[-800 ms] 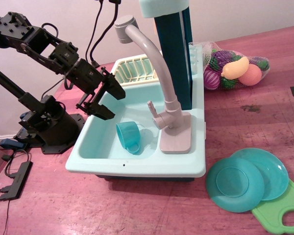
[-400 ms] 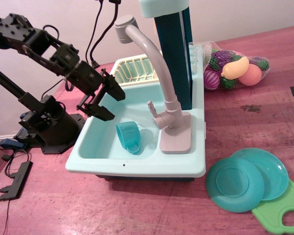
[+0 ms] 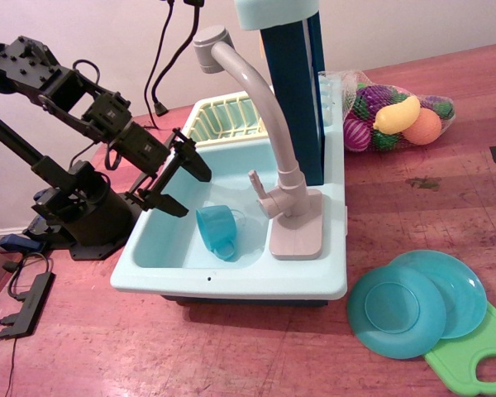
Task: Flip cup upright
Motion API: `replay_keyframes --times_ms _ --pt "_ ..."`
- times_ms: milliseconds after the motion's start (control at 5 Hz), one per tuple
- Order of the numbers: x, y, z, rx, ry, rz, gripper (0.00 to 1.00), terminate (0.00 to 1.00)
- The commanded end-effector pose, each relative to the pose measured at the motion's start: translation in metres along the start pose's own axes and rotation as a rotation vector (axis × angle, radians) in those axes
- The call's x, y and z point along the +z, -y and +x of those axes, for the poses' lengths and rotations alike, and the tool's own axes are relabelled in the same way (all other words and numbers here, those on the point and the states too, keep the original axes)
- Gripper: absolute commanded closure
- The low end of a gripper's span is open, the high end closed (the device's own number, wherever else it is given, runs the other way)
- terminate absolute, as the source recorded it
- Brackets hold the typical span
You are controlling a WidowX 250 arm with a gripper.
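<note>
The small teal-blue cup [image 3: 216,229] lies tilted on its side in the basin of the light-blue toy sink [image 3: 161,240], its loop handle toward the front. My black gripper [image 3: 186,184] hangs open and empty over the basin's left part, above and to the left of the cup, not touching it.
A grey faucet [image 3: 269,124] arches over the sink beside a dark blue column [image 3: 296,91]. A cream dish rack [image 3: 223,117] sits behind. Two teal plates [image 3: 413,304] and a green cutting board [image 3: 479,356] lie at the right front. A net bag of toy food [image 3: 394,117] lies at the back right.
My gripper has drifted slightly down over the basin. It stays open. The cup has not moved.
</note>
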State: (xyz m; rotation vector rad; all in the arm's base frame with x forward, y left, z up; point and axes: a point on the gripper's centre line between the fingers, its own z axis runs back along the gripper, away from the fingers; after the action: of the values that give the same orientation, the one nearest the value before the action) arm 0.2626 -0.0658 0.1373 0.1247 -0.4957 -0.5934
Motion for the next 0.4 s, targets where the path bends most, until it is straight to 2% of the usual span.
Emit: replay_keyframes --times_ms 0,200 --pt "-0.006 0.003 -0.003 -0.015 -0.008 0.023 0.00 0.00" --pt "-0.030 0.006 -0.005 -0.009 -0.016 0.020 0.00 0.00"
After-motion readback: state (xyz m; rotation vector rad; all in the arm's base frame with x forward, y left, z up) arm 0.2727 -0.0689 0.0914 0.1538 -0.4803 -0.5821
